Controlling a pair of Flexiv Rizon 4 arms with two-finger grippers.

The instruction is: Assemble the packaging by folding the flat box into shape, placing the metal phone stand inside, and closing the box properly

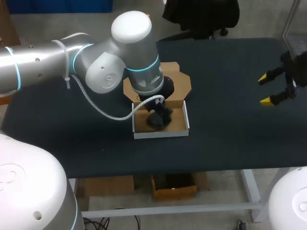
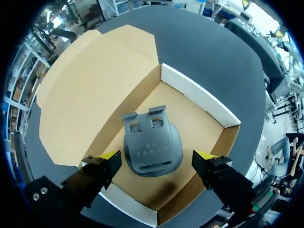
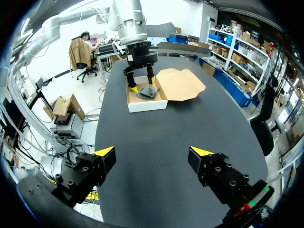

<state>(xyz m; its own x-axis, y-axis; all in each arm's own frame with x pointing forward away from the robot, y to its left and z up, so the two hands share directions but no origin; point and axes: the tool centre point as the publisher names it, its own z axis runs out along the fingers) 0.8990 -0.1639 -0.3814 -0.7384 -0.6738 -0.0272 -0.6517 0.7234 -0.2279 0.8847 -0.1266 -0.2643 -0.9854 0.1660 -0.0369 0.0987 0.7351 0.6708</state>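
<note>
Head view: hidden under the left arm are the middle of the lid, the back of the box and nearly all of the left tool. Cannot make out its fingers there. Phone stand only a dark lump, blending with the tool above it. Right arm cut off at the picture's edge, little beyond the right tool in frame. Left stretch of the desk lost beneath the arm.

Left wrist view: near wall of the box partly behind the tool's own fingers.

Right wrist view: stand too small for any detail.
</note>
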